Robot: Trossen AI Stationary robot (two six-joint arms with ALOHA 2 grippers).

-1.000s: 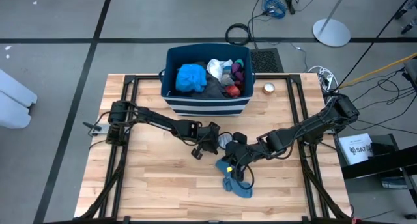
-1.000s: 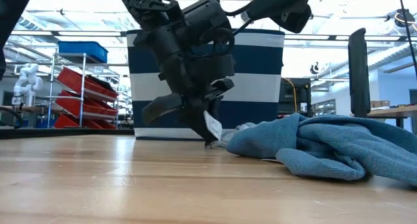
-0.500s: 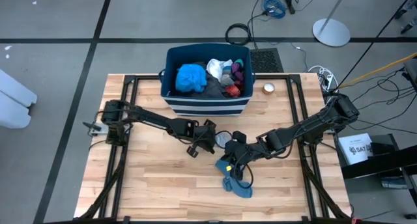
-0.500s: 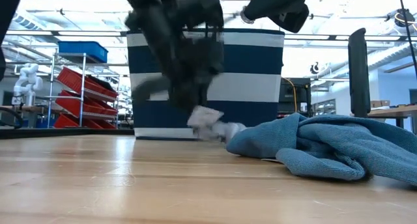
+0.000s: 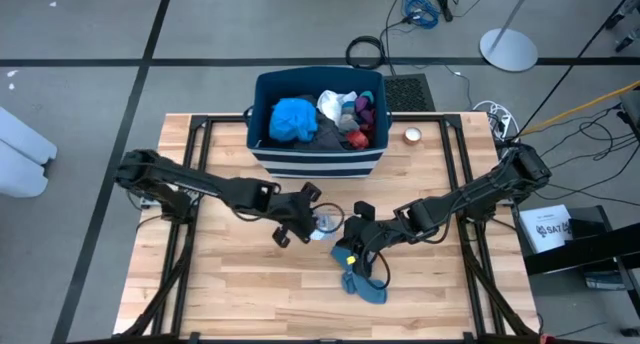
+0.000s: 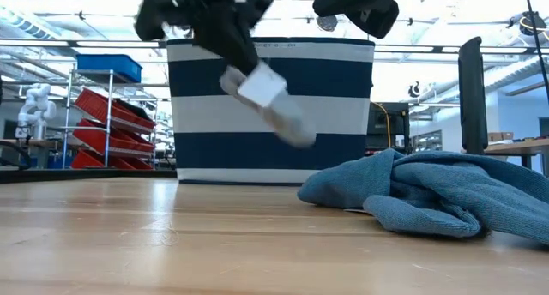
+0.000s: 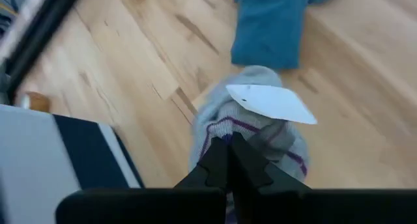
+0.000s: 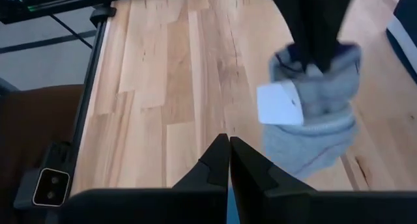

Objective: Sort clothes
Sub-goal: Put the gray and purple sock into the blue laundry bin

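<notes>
The left gripper point(image 7: 229, 144) is pinched tight on a grey sock point(image 7: 251, 129) with a white tag point(image 7: 272, 103), dangling it clear of the table in front of the bin point(image 5: 316, 162). The sock's light and floppy, so a cuff pinch looks plenty. The right gripper point(image 8: 229, 146) is closed with nothing in it, hovering near the blue garment point(image 5: 364, 281), which lies further out from the bin; grab that by a bunched fold.
</notes>
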